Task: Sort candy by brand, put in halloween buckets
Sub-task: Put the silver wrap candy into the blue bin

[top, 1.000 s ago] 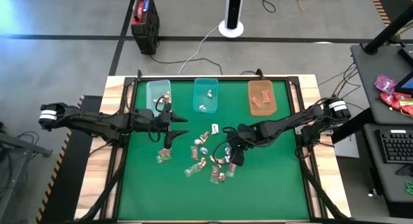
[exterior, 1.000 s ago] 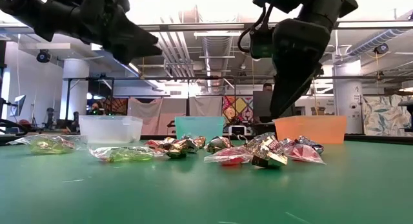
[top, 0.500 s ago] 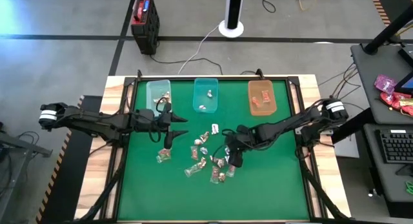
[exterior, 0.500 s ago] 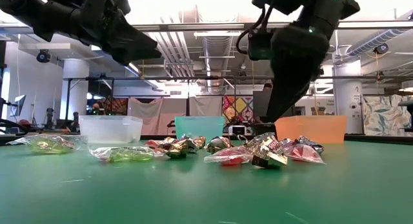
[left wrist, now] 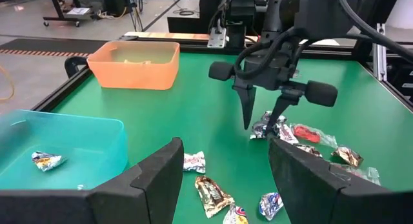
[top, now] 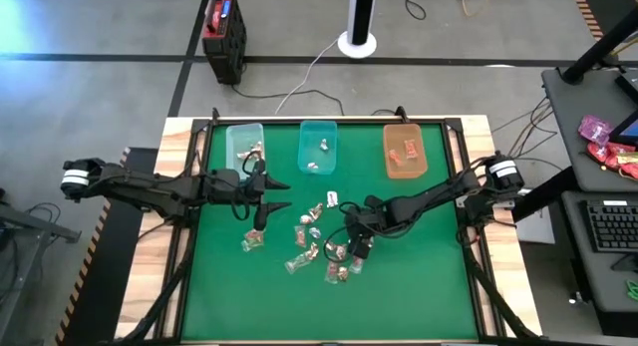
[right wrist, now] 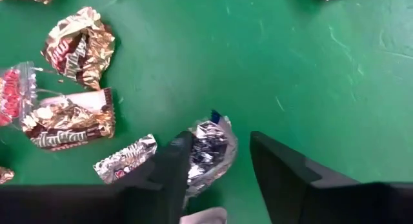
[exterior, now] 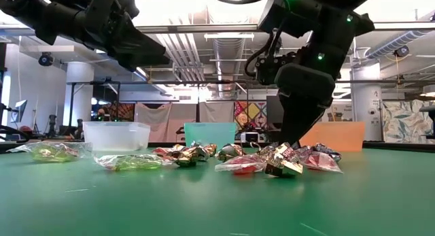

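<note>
The right gripper (right wrist: 216, 161) stands over a silvery candy (right wrist: 210, 146) on the worktop (top: 419, 296), short of the teal bucket (top: 318, 147); its fingers (right wrist: 169, 169) are parted around it, not yet gripping. Judged best: centre, close gently, lift straight. The left gripper (top: 282, 193) waits, fingers spread, empty.

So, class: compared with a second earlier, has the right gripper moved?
Yes. In the low view the right gripper has come down onto the candy pile, now covering part of the orange bin behind it.
</note>
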You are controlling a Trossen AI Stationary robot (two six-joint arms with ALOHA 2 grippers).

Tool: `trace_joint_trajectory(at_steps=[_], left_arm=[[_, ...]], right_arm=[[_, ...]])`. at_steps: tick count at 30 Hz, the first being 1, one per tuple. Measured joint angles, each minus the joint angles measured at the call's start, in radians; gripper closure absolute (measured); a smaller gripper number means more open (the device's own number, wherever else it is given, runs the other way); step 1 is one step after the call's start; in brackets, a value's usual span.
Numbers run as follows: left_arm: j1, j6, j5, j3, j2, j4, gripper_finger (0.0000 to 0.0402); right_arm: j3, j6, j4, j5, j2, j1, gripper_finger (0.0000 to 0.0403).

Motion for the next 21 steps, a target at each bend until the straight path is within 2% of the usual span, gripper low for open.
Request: trace_joint_trajectory(at_steps=[6, 7, 13, 16, 19, 21], left_arm=[[0.000, 0.001, 0.000, 0.000, 0.000, 0.001, 0.0192], [0.000, 0.001, 0.000, 0.000, 0.000, 0.002, 0.0192], [0.000, -0.002, -0.001, 0.000, 0.000, 0.005, 0.0192], [0.000, -0.005, -0.001, 0.000, 0.002, 0.008, 0.0192], [0.000, -0.020, -0.001, 0.000, 0.006, 0.011, 0.0192], [0.000, -0.036, -0.001, -0.001, 0.006, 0.011, 0.0192]], right_arm=[[0.000, -0.021, 0.010, 0.001, -0.004, -0.001, 0.0374], [0.000, -0.037, 0.010, 0.001, -0.011, -0.004, 0.0382], [0.077, -0.229, 0.029, 0.034, -0.075, -0.085, 0.0392], [0.125, -0.360, 0.066, 0.100, -0.090, -0.157, 0.0393], [0.153, -0.499, 0.177, 0.108, -0.084, -0.251, 0.0393], [0.158, -0.550, 0.316, 0.102, -0.065, -0.313, 0.0393]])
